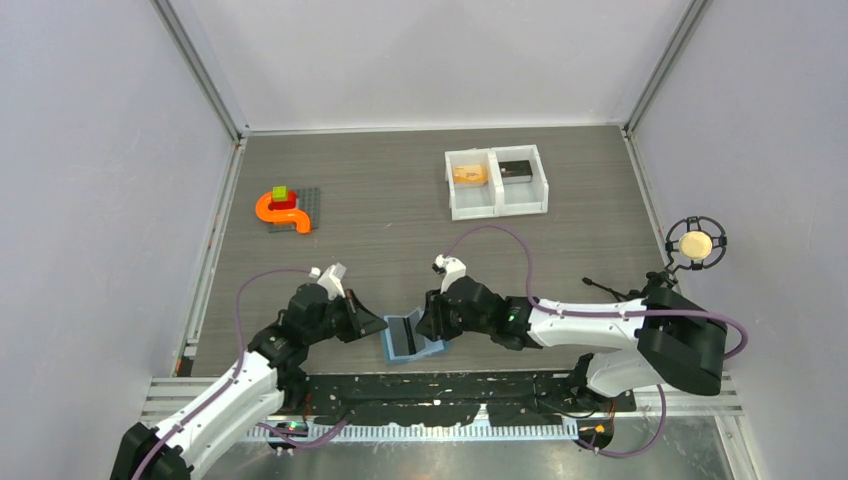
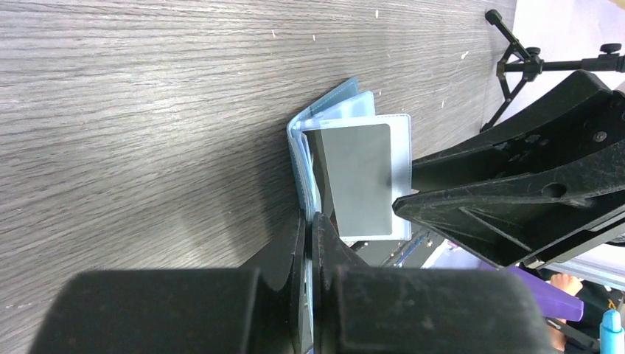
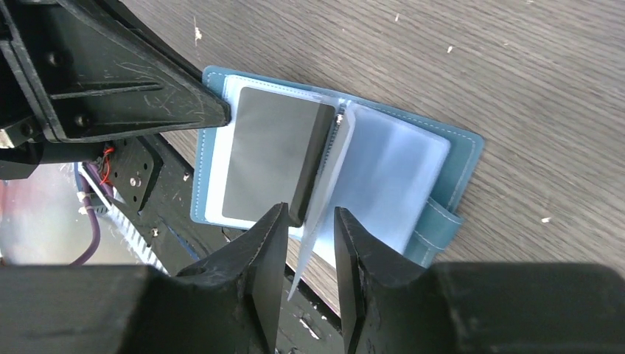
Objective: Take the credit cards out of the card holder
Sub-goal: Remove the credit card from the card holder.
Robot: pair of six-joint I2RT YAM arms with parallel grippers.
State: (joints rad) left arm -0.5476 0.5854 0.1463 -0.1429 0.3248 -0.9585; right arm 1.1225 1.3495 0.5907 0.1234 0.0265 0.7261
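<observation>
Card holder (image 3: 457, 158) open at the near edge of the bench (image 1: 400, 230)

The light-blue card holder lies spread on dark grey wood-grain, between both arms. The left hand (image 2: 309, 225) is clamped on its cover edge. The right hand (image 3: 308, 221) has its fingers slightly apart around a clear sleeve (image 3: 383, 169), beside a grey card (image 3: 269, 158). Farther back, a white tray (image 1: 497, 208) holds an orange-yellow card (image 1: 468, 174) and a dark card (image 1: 516, 169) in separate compartments. Pale walls (image 1: 100, 150) enclose the bench.

Wood-grain table (image 1: 380, 190) with card holder (image 1: 412, 338), white tray (image 1: 497, 211), grey baseplate (image 1: 311, 199).
</observation>
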